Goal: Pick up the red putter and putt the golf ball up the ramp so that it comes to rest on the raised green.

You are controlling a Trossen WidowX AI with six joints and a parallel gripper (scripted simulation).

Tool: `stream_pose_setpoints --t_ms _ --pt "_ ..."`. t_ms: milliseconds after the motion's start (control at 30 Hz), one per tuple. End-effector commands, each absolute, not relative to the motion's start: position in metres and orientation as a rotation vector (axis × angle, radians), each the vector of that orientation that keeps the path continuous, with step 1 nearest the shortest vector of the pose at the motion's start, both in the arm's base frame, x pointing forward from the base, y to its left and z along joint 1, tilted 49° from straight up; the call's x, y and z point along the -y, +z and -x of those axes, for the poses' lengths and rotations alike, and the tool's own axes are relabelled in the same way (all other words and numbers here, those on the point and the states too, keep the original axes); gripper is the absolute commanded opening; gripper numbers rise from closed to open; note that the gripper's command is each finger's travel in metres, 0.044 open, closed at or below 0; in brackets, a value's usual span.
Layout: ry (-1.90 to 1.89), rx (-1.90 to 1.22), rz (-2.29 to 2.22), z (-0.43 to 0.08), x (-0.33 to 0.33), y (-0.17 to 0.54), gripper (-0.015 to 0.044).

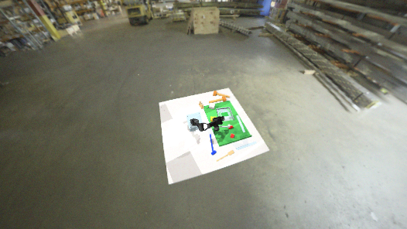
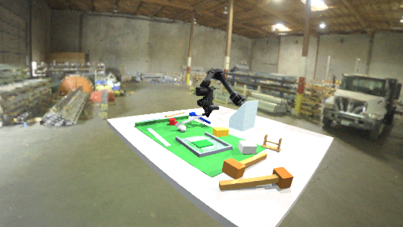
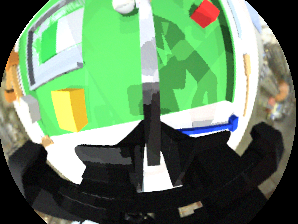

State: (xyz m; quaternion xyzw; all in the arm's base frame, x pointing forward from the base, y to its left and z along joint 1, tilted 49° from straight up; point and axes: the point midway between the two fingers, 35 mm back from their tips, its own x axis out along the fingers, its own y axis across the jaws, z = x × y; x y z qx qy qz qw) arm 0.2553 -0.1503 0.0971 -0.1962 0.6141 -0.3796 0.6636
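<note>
On the green felt mat (image 3: 107, 63) of the white desk (image 2: 306, 153), the small white golf ball (image 3: 123, 2) lies just left of the red-headed, grey-shafted putter (image 3: 148, 50), whose handle the black gripper (image 3: 153, 152) clenches, a red cube (image 3: 205, 12) farther right.

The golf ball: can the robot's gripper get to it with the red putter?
Probably yes. The gripper is shut on the red putter, whose head sits right beside the golf ball on the green mat, with nothing between them.
</note>
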Motion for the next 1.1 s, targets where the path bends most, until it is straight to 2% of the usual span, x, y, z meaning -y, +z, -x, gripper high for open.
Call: stream_pose_setpoints --t_ms 0,533,1067 --pt "-0.868 -1.385 0.453 -0.258 0.13 0.073 0.0" --pt "-0.866 -1.387 0.452 -0.261 0.086 0.112 0.0" --pt "-0.862 -1.387 0.457 -0.261 0.091 0.108 0.0"
